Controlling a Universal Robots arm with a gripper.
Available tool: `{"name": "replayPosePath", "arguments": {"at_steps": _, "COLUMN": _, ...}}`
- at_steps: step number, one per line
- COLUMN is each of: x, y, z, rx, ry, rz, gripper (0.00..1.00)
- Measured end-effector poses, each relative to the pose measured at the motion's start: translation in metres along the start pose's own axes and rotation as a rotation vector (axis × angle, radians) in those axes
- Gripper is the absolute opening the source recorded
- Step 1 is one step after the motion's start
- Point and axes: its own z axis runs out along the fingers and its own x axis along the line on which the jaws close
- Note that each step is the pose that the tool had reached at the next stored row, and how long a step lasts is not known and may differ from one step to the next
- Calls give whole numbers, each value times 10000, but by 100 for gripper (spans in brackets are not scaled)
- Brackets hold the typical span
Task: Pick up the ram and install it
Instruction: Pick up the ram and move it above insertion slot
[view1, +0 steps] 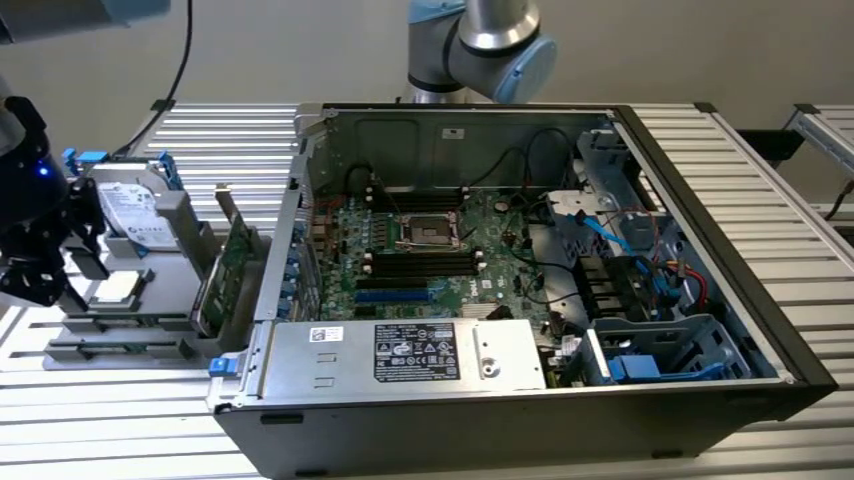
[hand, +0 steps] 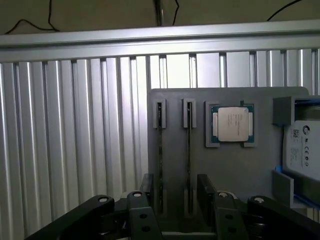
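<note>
Between the two dark fingers of my claw (hand: 176, 182), which stands released and empty, run two narrow slots in a grey holder (hand: 235, 170). Each slot carries a thin dark edge. I take these for memory sticks standing on edge, and the ram (hand: 188, 150) I am after is one of them, though I cannot tell which. Both lie inside my open span, and I touch neither. So I judge the step in hand to be the lining-up for the pick, with nothing lifted. A clean grasp calls for a sideways shift until only one stick sits between the fingers. It also calls for a square squeeze on the flat faces, so the stick leaves its slot straight. Just beyond the slots, off to one side, a processor (hand: 232, 124) rests in its pocket, with a hard drive (hand: 302, 145) farther that way. Past the holder stretches the ribbed metal surface (hand: 75, 125). Well away stands the open computer case (view1: 694, 240) with its motherboard (view1: 494, 250).
</note>
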Motion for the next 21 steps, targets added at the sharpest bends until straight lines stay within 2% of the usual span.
{"name": "replayPosePath", "arguments": {"at_steps": 4, "x": 45, "y": -2, "z": 73, "rx": -35, "ry": -21, "rz": -188, "gripper": 48}}
{"name": "replayPosePath", "arguments": {"at_steps": 21, "x": 121, "y": 3, "z": 385, "rx": -20, "ry": 3, "rz": -816, "gripper": 48}}
